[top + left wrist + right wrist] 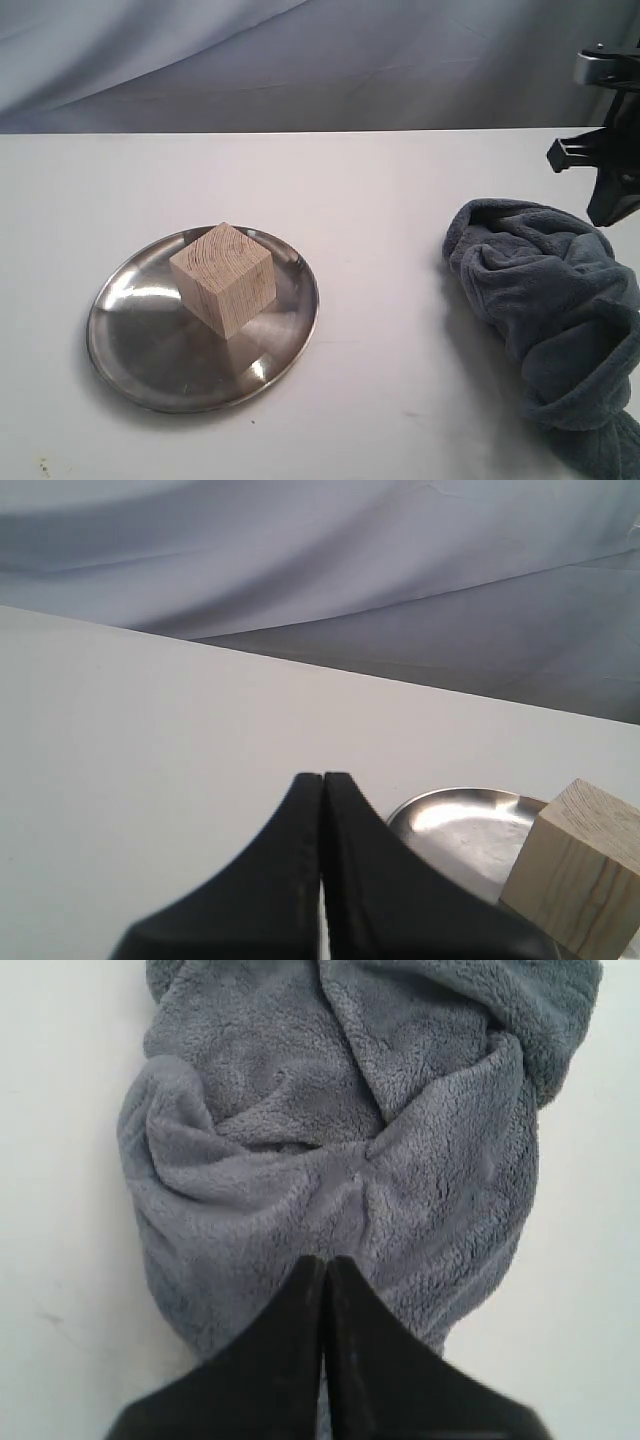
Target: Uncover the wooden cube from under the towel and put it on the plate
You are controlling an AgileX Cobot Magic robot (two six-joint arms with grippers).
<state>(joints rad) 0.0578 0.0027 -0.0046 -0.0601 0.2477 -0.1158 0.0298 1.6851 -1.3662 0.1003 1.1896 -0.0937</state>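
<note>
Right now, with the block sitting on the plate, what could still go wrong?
The block sits off-centre on the shiny plate; a bump might slide it toward the rim. The left gripper, shut, points close beside plate and block, so a careless swing could knock them. The right gripper hangs shut over the bunched towel and might snag it.
</note>
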